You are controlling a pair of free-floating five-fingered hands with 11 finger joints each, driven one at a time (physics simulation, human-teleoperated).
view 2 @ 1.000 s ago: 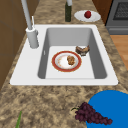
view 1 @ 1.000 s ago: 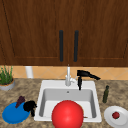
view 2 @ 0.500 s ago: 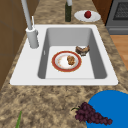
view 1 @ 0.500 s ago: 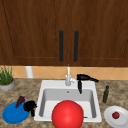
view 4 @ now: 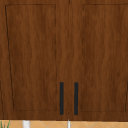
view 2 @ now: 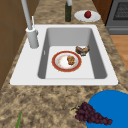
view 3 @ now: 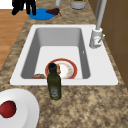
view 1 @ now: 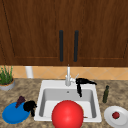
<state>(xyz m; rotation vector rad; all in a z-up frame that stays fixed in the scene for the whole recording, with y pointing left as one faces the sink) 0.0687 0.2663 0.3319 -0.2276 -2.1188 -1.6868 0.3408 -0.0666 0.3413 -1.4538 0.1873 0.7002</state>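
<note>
On the bench left of the sink (view 1: 41, 100) lies the blue plate (view 1: 13, 115) with the grapes (view 1: 20, 100) on its far edge, the left robot hand (view 1: 29, 106) hovering just beside them, fingers curled down and empty, while the right robot hand (view 1: 81, 82) hangs by the faucet (view 1: 68, 77), fingers relaxed.

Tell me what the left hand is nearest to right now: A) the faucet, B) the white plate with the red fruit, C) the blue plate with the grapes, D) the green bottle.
C: in the front view the left hand hangs at the blue plate's right edge, beside the grapes.
</note>
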